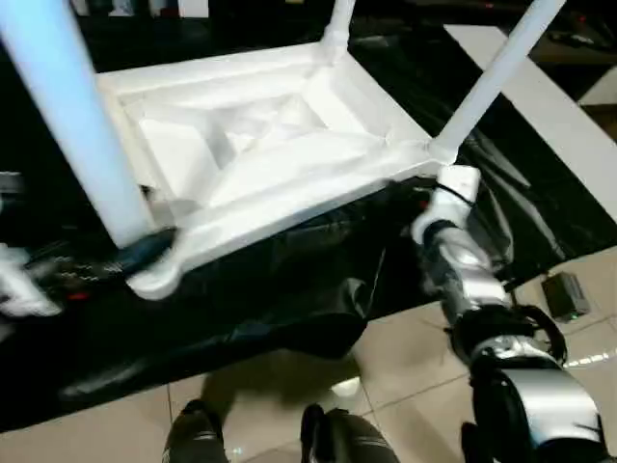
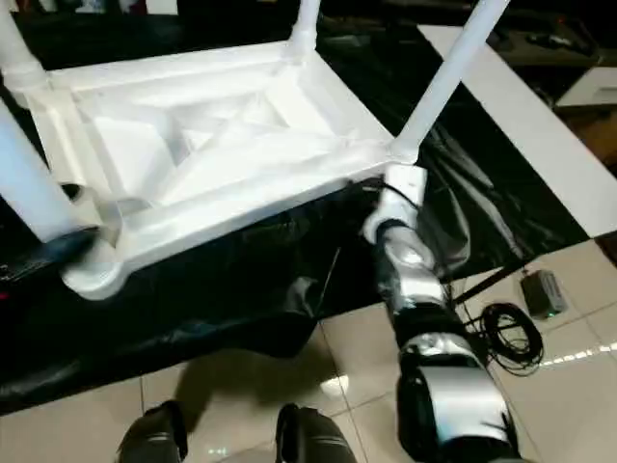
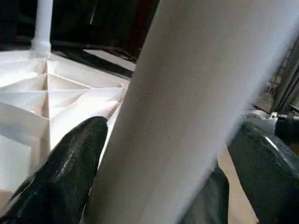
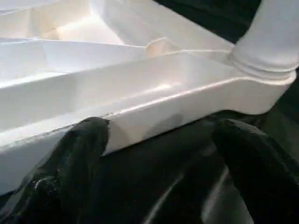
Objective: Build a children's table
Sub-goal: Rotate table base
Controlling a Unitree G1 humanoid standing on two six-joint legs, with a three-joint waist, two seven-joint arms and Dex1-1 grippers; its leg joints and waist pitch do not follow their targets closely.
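Note:
The children's table lies upside down on a black sheet, its ribbed white tabletop [image 1: 260,135] facing up. White legs stand in the corner sockets: a near-left leg [image 1: 67,116], a near-right leg [image 1: 496,77], a far one [image 1: 337,19] and another at the far left [image 2: 14,53]. My left gripper [image 3: 168,186] holds the near-left leg close to its socket, one black finger [image 3: 70,172] beside the leg, the other finger [image 3: 266,168] against its other side. My right gripper [image 4: 163,172] is open, facing the tabletop's side wall just under the near-right corner socket [image 4: 261,60], holding nothing.
The black sheet [image 1: 289,280] drapes over the low support down to the tiled floor [image 1: 405,357]. A small grey box [image 1: 564,294] with coiled cable [image 2: 506,338] lies on the floor at the right. A white strip [image 1: 559,116] runs along the right side. My feet [image 1: 193,434] are near the sheet.

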